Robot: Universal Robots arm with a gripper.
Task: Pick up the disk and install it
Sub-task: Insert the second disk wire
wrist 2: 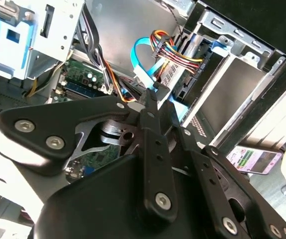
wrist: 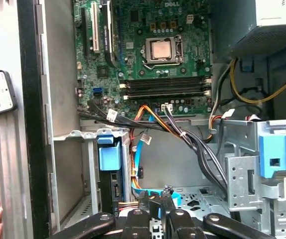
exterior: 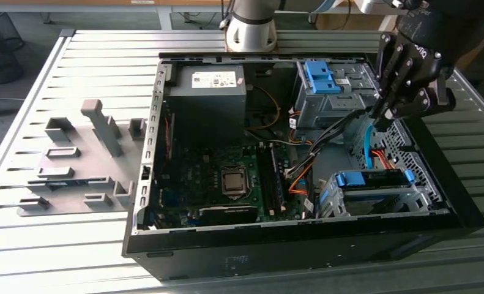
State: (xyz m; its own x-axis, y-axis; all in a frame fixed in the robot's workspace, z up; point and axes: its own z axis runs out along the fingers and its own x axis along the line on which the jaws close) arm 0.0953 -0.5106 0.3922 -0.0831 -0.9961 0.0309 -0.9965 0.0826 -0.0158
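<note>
Gripper: the black gripper [exterior: 386, 116] is seen in the exterior view lowered over the open computer case [exterior: 144, 202], on that view's right side, between the two drive cages; its fingers [wrist 2: 155, 97] are drawn together in the second wrist view, with nothing seen between them.
Disk: the black disk [exterior: 380, 196] is seated in the lower drive cage [exterior: 327, 199], at the case's near corner on the exterior view's right, with a blue rail [exterior: 372, 179] along its top edge.
Cables: a light-blue data cable [wrist 2: 140, 59] and a coloured wire bundle [wrist 2: 175, 47] are just beyond the fingertips.
Motherboard: a green motherboard [wrist: 153, 55] lies on the case floor.
Table: the case is set on a slatted metal table [exterior: 54, 233], beside a grey fixture [exterior: 78, 165].
</note>
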